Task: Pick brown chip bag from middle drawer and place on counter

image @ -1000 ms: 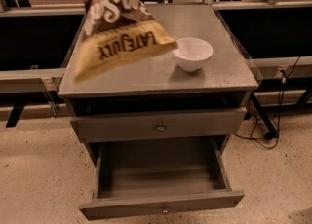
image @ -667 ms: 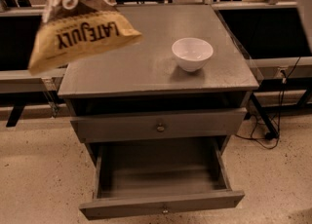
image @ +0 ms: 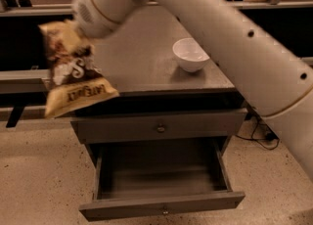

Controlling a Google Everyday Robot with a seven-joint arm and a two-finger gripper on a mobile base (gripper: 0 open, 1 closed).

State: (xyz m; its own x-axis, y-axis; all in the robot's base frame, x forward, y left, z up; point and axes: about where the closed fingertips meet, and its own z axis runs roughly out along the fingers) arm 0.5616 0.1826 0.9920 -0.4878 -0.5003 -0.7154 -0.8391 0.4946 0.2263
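Gripper (image: 73,33) sits at the end of the thick white robot arm (image: 220,38), up by the left edge of the cabinet. Its tip is lost behind the top of the bag, so I cannot tell whether it is clamped or released. A crinkly dark-brown chip bag with tan-yellow ends and white lettering (image: 76,72) hangs in the air directly below it. The bag's top end is at the gripper and its lower end droops past the left front corner of the flat matte grey counter (image: 142,67), not resting on it.

By the look of it, the bag is light, soft and air-filled, and its slick film crumples easily. The flat sealed end is the surest place to pinch; squeezing the belly would likely crush the chips.

On the counter, well apart to the right, stands a small white bowl (image: 190,54). Below, the upper knobbed grey drawer is partly open. Beneath it the wide shallow grey middle drawer (image: 161,205) is pulled out, its bare floor showing.
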